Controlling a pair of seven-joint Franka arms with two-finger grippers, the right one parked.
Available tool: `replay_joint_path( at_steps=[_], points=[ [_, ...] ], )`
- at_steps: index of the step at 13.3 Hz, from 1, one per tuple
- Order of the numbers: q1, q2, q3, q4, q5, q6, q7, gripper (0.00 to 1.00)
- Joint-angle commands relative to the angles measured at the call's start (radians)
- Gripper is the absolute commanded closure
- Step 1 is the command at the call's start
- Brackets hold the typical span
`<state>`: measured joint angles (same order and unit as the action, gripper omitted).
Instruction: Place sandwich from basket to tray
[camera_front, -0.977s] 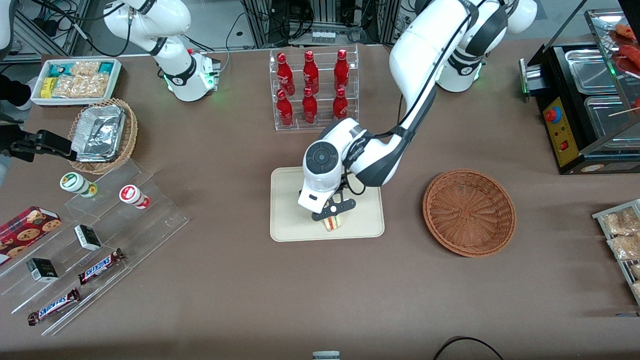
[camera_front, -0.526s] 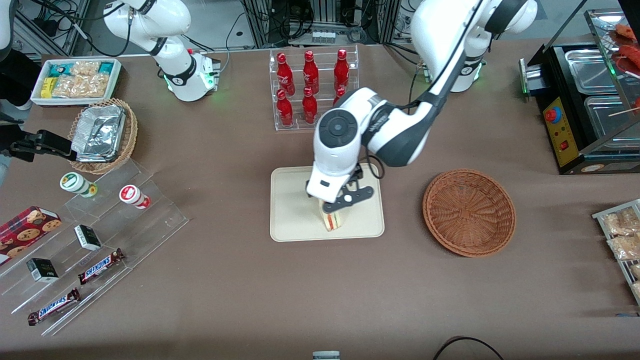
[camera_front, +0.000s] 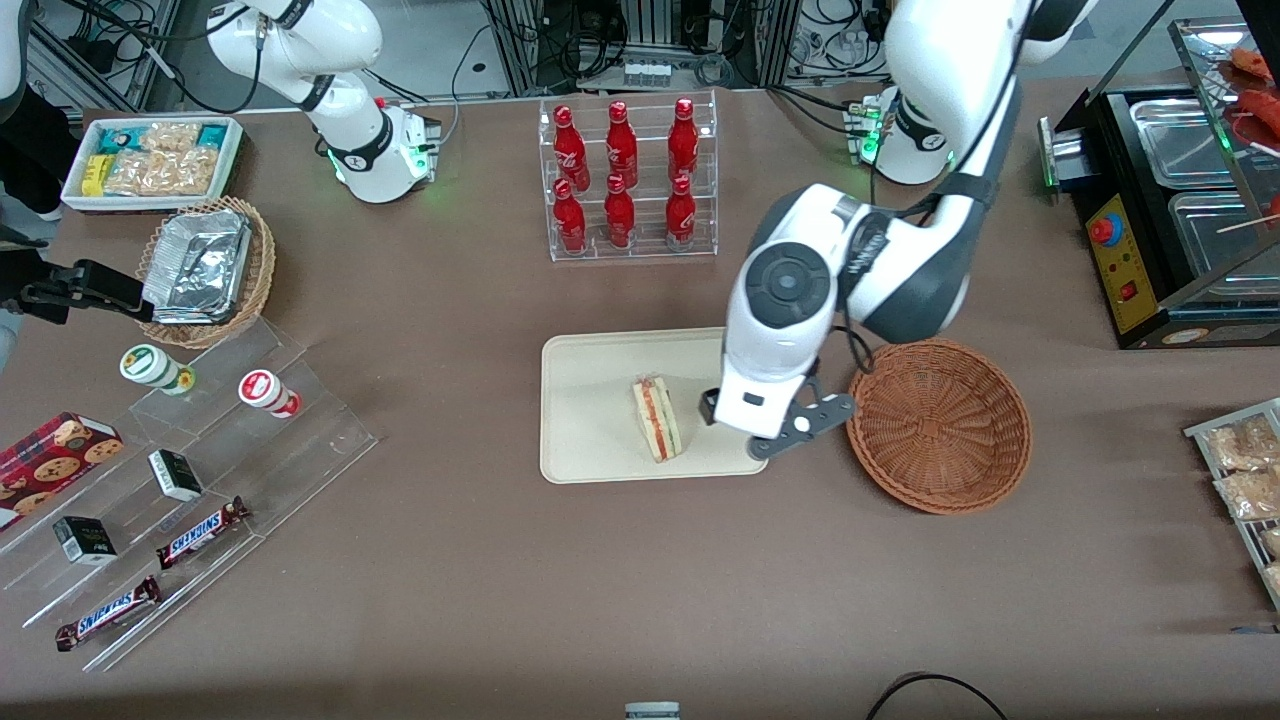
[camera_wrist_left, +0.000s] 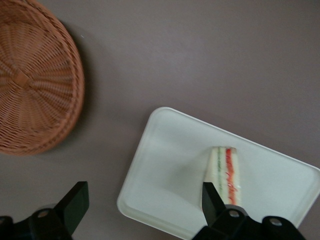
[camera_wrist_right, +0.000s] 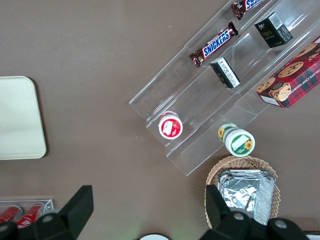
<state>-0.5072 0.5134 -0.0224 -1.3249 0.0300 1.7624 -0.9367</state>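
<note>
The sandwich (camera_front: 656, 418), a pale wedge with red and green filling, lies on the cream tray (camera_front: 590, 400) near the tray's front edge. The reddish-brown wicker basket (camera_front: 938, 425) stands beside the tray, toward the working arm's end, with nothing in it. My left gripper (camera_front: 757, 420) hangs open above the tray's edge between the sandwich and the basket, holding nothing. In the left wrist view the sandwich (camera_wrist_left: 225, 172) lies on the tray (camera_wrist_left: 170, 165) close to one black fingertip (camera_wrist_left: 212, 202). The basket (camera_wrist_left: 35, 80) lies apart, and the gripper (camera_wrist_left: 145, 202) spans a tray corner.
A clear rack of red bottles (camera_front: 628, 180) stands farther from the camera than the tray. A black machine (camera_front: 1170, 200) sits at the working arm's end. Toward the parked arm's end are acrylic steps with snacks (camera_front: 200, 450), a tan basket of foil trays (camera_front: 205, 270) and a white bin (camera_front: 150, 160).
The gripper has let go of the sandwich, risen and swung sideways toward the basket. The sandwich stays on the tray, now fully in view.
</note>
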Motion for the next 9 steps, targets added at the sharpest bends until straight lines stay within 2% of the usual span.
replay_joint_path(
  at_steps=[1, 6, 9],
  points=[
    [0.091, -0.139, -0.005, -0.143, -0.005, -0.012, 0.149, 0.00],
    [0.223, -0.245, -0.007, -0.209, -0.027, -0.072, 0.395, 0.00],
    [0.363, -0.364, -0.057, -0.280, -0.056, -0.142, 0.638, 0.00]
  ],
)
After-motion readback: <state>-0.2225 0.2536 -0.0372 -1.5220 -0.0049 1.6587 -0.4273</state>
